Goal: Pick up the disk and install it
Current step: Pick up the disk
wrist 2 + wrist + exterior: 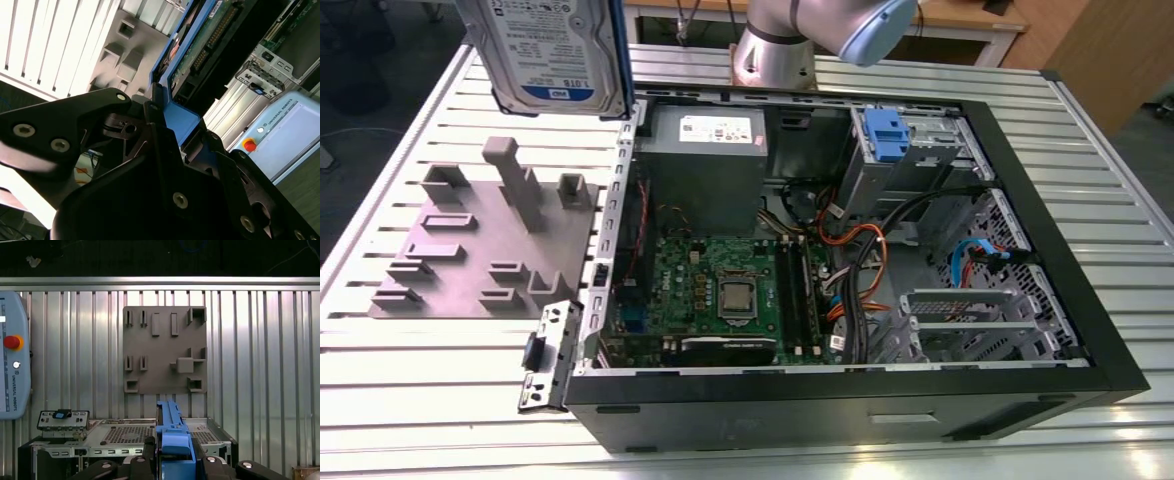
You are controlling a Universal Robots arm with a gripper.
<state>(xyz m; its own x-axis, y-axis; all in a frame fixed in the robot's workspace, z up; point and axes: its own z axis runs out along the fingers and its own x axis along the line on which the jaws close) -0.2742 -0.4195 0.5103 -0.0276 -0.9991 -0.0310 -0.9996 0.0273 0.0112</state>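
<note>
The disk [547, 50] hangs in the air at the exterior view's upper left, above the grey fixture plate [480, 240] and just outside the open computer case [854, 250]. Its white and blue label faces the camera, with a blue bracket along its edges. In the first wrist view my gripper [175, 456] is shut on the disk's blue bracket [174, 432], one black finger on each side. The second wrist view shows the gripper [167, 125] clamped on the same blue edge, with the disk's green circuit board [200, 47] beyond it.
Inside the case are a motherboard [720, 290], a grey power supply [704, 135] and a drive bay with a blue tab [887, 135]. The arm's base [781, 50] stands behind the case. A teach pendant [12, 365] lies on the slatted table [1107, 190].
</note>
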